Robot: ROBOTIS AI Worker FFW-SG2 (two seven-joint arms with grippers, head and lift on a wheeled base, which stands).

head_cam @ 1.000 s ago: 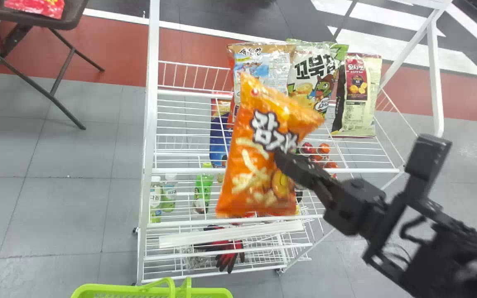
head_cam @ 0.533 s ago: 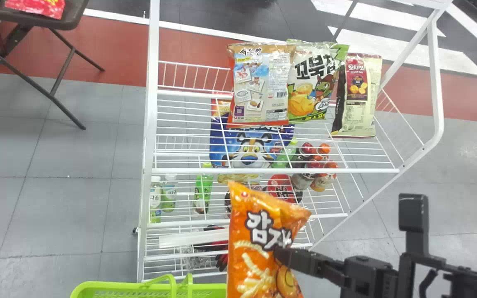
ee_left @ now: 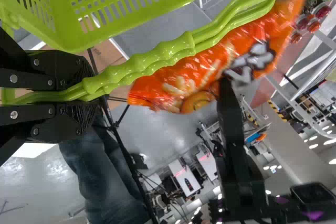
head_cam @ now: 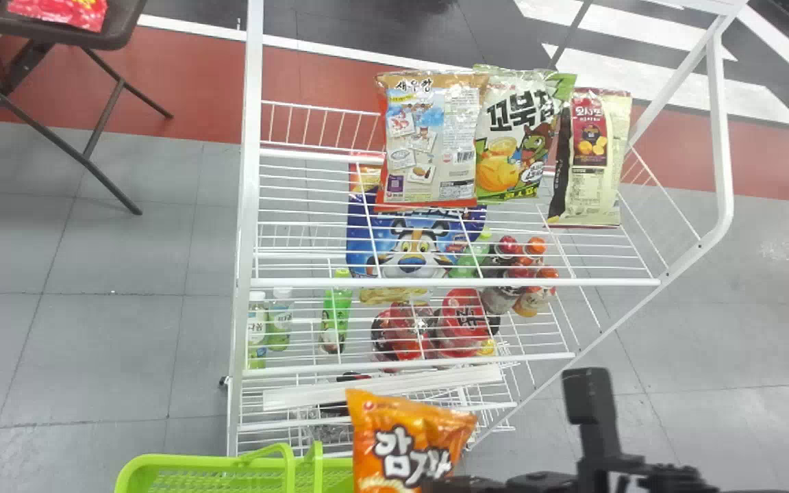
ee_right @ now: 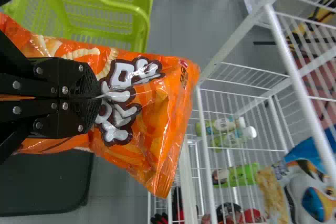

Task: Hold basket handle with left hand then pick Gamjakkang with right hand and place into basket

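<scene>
The left jaws clench the handle (ee_left: 168, 51), likely steadying the basket (head_cam: 189, 461); the right jaws grasp Gamjakkang (ee_right: 152, 119), presumably to lower it in.

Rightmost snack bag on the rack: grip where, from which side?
I'd pinch the rightmost bag mid-face, fingers coming straight from the front. It stands upright, broad face towards the robot, nothing before it. Its sides look worse: the green-and-white bag crowds its left edge, and the rack's frame slants past its upper right.
</scene>
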